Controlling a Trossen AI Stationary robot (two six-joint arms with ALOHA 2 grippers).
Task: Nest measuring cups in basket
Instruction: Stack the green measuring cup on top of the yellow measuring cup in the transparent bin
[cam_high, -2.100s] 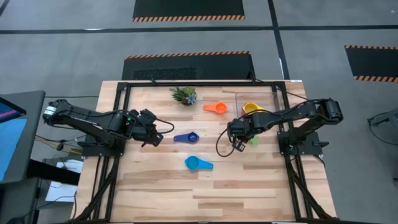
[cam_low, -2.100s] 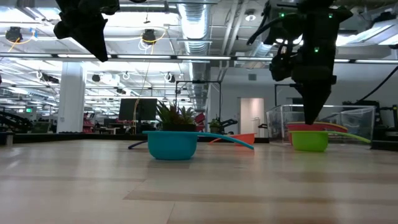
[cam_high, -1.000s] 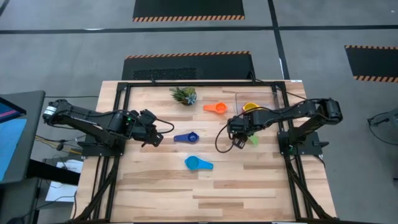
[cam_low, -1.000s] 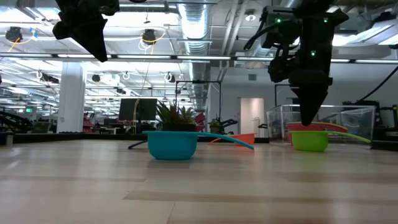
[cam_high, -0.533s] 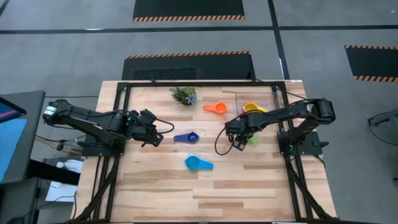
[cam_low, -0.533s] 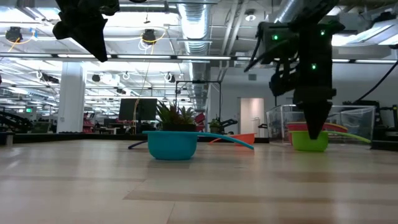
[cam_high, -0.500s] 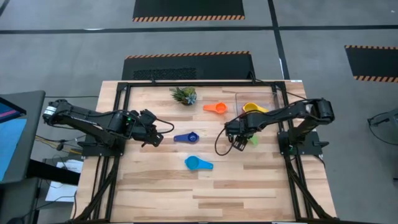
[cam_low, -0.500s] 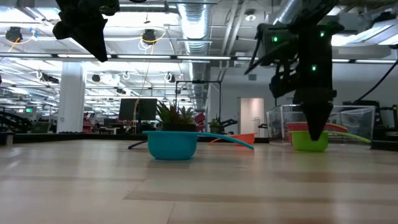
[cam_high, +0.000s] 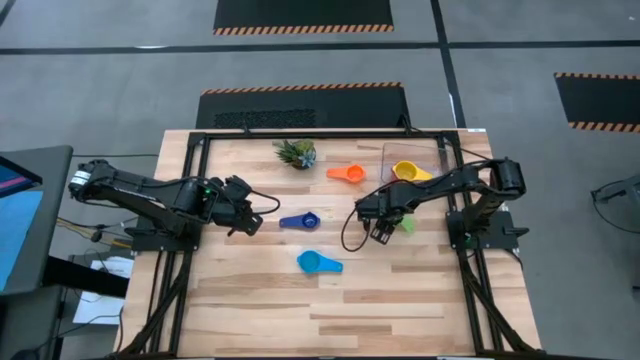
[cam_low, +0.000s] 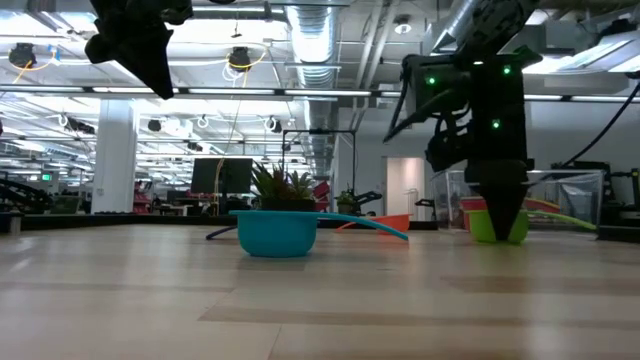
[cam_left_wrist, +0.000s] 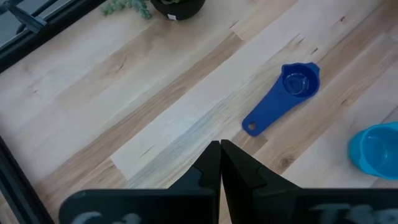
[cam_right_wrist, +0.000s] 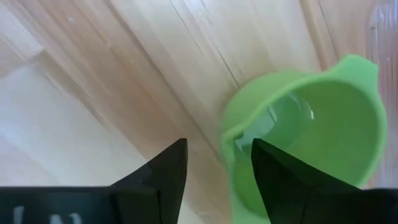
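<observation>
R hand (cam_right_wrist: 214, 171) spread, low at green cup (cam_right_wrist: 311, 124) rim. Suggest: straddle rim squarely, one finger inside, pinch before lifting. L hand (cam_left_wrist: 220, 163) pressed together, idle.

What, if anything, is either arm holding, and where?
Nothing. The right gripper is open beside the green cup, not gripping it; the left gripper is shut and empty.

Right pincer (cam_high: 381, 234) beside a cup (cam_high: 406, 224), near the basket (cam_high: 440, 158).
</observation>
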